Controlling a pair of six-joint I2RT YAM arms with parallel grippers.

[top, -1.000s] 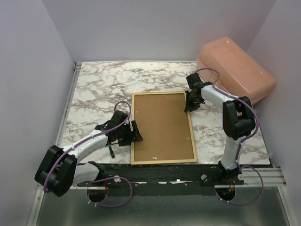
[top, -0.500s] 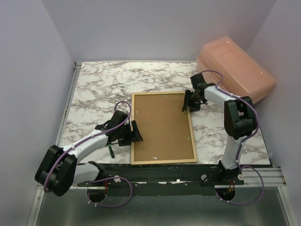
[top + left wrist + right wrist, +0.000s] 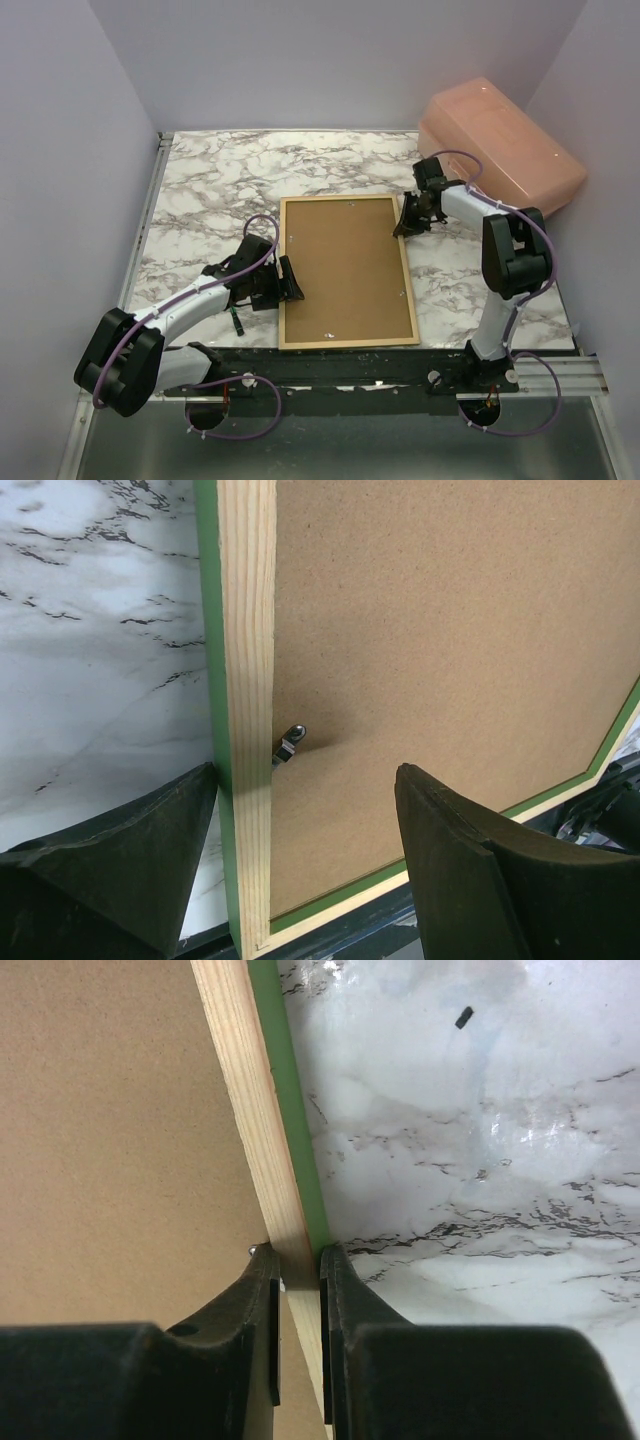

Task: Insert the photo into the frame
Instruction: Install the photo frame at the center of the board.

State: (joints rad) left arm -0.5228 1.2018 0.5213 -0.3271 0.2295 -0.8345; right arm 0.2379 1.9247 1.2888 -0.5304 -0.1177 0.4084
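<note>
The right gripper [image 3: 298,1260] pinches the frame [image 3: 250,1080] by its side rail, one finger on the pale wood next to the brown backing board [image 3: 110,1110] and the other against the green outer edge, with marble table [image 3: 450,1110] stretching away beyond it. Across the board, the left gripper [image 3: 305,772] stands spread over the opposite rail, gripping nothing. One finger sits just outside the green edge, the other hangs above the board, and a small metal tab [image 3: 290,745] juts from the rail between them. The frame [image 3: 345,343] lies face down between the two arms, wood side up, with the board [image 3: 345,270] set inside its rails. The photo is not in view, and whether it lies under the board cannot be told. A pink tub [image 3: 500,140] sits behind the right arm. The work appears to have reached the closing-up stage, with the back being secured. The next move likely calls for the right grip to steady the rail while a left fingertip nudges the tab inward over the board, gently enough not to shift the frame.
</note>
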